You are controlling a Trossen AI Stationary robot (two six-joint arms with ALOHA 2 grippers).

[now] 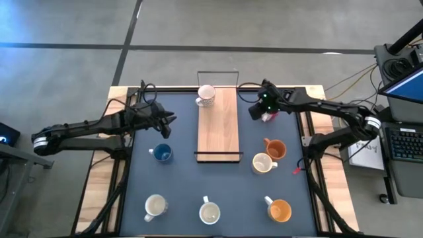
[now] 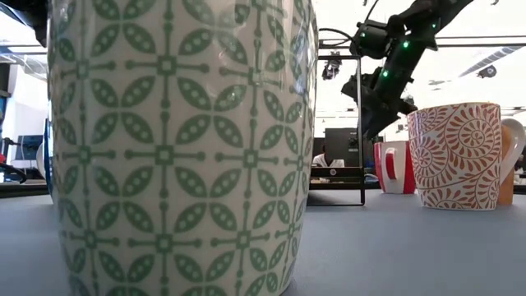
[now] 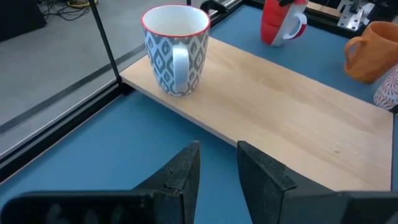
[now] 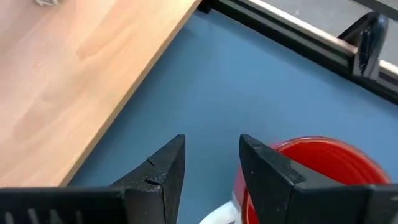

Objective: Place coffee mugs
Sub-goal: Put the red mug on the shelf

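1. Beside the tray's [image 1: 218,125] right edge, near its far end, the right gripper [image 4: 211,163] hangs over the red mug [image 4: 314,171] with fingers spread, gripping nothing.
2. One patterned white mug [image 3: 176,48] stands on the tray's far end.
3. Left of the tray, the left gripper [image 3: 217,163] hovers above the blue surface [image 1: 178,192], fingers parted and empty.
4. A blue mug [image 1: 161,153], two orange mugs [image 1: 274,149] and three white ones are spread over the near surface.

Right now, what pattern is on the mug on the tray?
Blue-grey diamonds on white, red rim; the mug shows best in the left wrist view.
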